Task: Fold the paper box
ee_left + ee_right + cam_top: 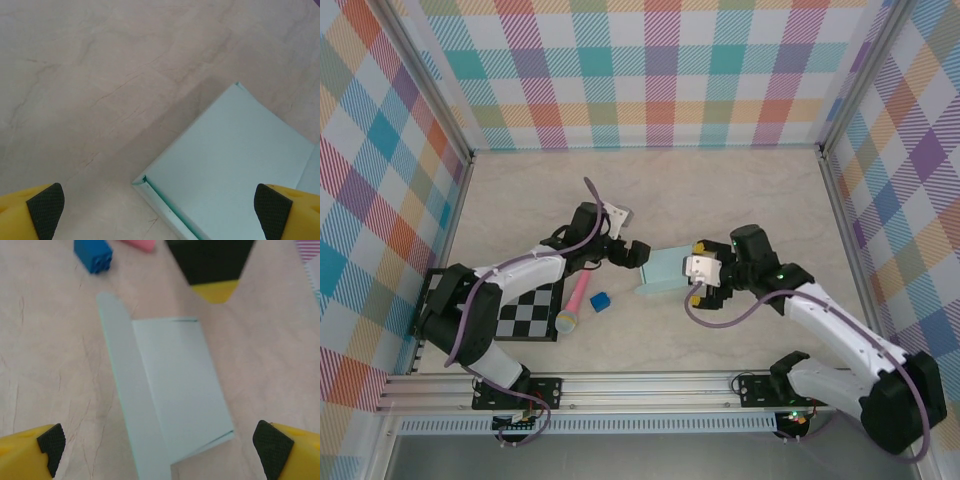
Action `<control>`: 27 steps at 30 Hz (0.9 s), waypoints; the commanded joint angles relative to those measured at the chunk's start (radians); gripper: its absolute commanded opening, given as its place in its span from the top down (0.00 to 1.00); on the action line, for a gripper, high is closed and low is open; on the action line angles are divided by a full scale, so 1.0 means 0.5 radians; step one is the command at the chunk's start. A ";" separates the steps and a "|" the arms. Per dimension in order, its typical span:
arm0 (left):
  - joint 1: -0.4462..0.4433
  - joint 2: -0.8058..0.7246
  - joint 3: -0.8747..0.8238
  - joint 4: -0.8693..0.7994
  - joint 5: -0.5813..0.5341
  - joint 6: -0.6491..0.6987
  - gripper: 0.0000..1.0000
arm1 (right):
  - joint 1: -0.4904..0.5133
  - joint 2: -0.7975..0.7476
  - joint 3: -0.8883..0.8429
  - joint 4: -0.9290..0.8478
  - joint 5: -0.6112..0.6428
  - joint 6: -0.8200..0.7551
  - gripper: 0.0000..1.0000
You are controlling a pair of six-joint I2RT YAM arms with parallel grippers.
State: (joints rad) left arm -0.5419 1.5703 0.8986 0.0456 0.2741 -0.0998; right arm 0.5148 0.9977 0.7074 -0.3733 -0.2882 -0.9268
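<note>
A blue cube [599, 301] lies beside a pink microphone [574, 303] and checkerboard [525, 315].

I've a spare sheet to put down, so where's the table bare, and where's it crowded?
Bare: the far table from the back wall to the paper box, and the near patch between box and front rail. Crowded: the middle, where left gripper and right gripper flank the box, and near left, with blue cube, pink toy and checkerboard.

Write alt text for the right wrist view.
A pale mint paper box lies on the beige table between the yellow, black-padded fingers of the open right hand, touching neither. A small blue cube sits beyond it at the top left.
</note>
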 commanded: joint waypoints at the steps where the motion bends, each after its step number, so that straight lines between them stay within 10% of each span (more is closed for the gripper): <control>1: -0.030 -0.058 -0.035 -0.097 -0.051 -0.340 0.00 | -0.048 -0.089 0.044 0.129 0.164 0.749 0.00; 4: -0.112 -0.015 -0.054 -0.121 -0.122 -0.329 0.00 | -0.216 -0.029 0.190 0.142 0.824 1.831 0.00; 8: -0.209 0.051 -0.012 -0.180 -0.225 -0.303 0.03 | -0.860 0.503 0.632 -0.492 -0.193 2.547 0.13; 17: -0.331 0.096 -0.038 -0.239 -0.233 -0.207 0.11 | -0.890 1.379 0.983 -1.034 -0.879 2.314 0.33; 27: -0.394 0.237 -0.036 -0.176 -0.402 -0.124 0.13 | -0.678 1.672 0.944 -0.800 -0.639 2.378 0.38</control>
State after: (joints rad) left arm -0.7265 1.6588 0.8810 -0.0456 0.1173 -0.1890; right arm 0.1741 1.8019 1.1728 -0.7929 -0.6140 0.2424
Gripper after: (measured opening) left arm 0.868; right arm 0.620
